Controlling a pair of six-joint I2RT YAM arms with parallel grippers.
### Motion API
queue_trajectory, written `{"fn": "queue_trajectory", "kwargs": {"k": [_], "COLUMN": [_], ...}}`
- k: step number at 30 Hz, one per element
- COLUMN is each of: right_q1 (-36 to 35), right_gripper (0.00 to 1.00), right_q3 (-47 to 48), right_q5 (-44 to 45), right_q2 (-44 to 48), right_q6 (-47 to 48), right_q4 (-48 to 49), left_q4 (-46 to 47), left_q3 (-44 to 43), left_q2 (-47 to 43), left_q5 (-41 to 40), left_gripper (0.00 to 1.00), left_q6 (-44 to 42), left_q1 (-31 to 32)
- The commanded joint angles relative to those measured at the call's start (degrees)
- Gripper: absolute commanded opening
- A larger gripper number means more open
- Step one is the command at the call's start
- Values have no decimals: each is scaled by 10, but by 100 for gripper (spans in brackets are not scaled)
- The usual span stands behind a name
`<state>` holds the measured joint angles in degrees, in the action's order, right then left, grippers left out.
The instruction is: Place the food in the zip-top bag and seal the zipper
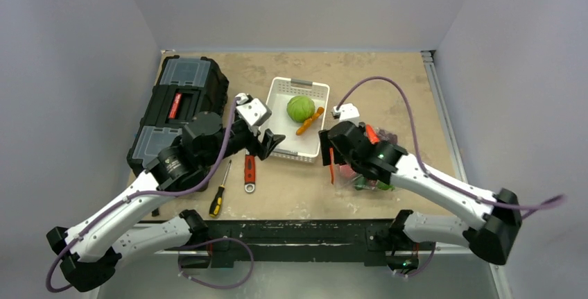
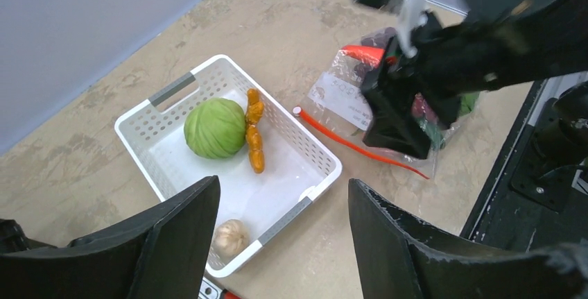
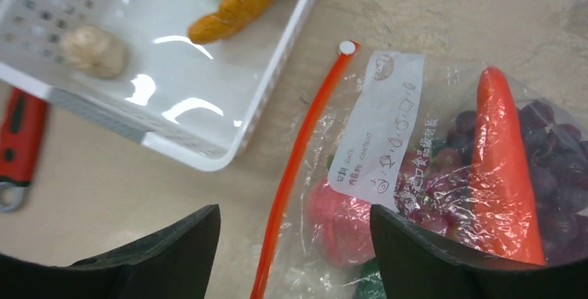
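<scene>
Right end effector [image 3: 291,233] over crinkly clear bag [image 3: 385,127]

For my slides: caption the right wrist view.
Open right gripper above the zip-top bag holding carrot and grapes, red-orange zipper beside the white tray.

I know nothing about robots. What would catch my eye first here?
The green cabbage in the white tray at mid-table catches the eye first. Just right of it lies a clear bag with a red-orange zipper, already holding a carrot and purple grapes. A black toolbox sits far left.
</scene>
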<state>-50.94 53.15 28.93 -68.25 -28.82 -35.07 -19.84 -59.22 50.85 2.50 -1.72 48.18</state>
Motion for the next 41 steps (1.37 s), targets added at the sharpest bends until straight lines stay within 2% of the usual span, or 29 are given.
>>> {"fn": "queue_trajectory", "kwargs": {"k": [1,6,10,15,18,24,31,37,39,41], "right_q1": [2,2,2,2,2,2,2,2,3,4], "right_gripper": [80,98,99,99,99,99,99,99,99,99], "right_q3": [22,39,49,93,118,147,170,179,151,162], "right_q5": [-42,-32,-24,26,70,143,168,167,198,210], "right_q2": [130,270,358,425,459,499,505,502,506,494], "right_q6": [21,34,40,43,50,67,59,52,85,75], "right_q4": [24,30,34,14,3,0,-12,-34,-2,-44], "left_q4": [59,94,99,-37,-79,-134,-232,-244,-240,-235], "left_q3": [26,55,48,-32,-33,-41,-107,-110,-106,-104], "left_q2": [-47,-99,-143,-195,-264,-375,-395,-419,-425,-427], "left_q5": [-46,-98,-139,-163,-173,-205,-241,-267,-270,-266], "left_gripper": [68,68,69,68,70,72,72,72,72,72], "left_q6": [-13,-35,-15,109,167,218,215,211,211,211], "left_q1": [3,2,6,5,5,5,5,5,5,5]}}
